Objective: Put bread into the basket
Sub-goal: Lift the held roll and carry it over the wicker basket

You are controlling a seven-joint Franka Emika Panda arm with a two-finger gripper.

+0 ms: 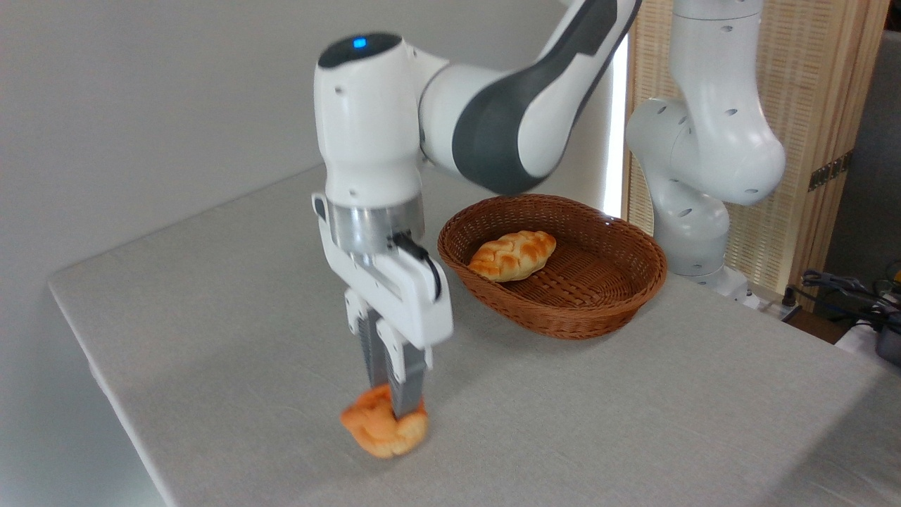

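The bread, a small lumpy orange-golden bun, sits low at the front of the table, and my gripper comes straight down onto it. Both fingers press into its top, squeezing it, so the gripper is shut on the bun. I cannot tell whether the bun still touches the cloth. The brown wicker basket stands to the right and farther back, well apart from the gripper. A longer braided loaf lies inside it toward its left side.
The table is covered in grey cloth; its left edge runs diagonally well away from the bun. The arm's white base stands behind the basket at the right. Cables and equipment lie off the table's far right.
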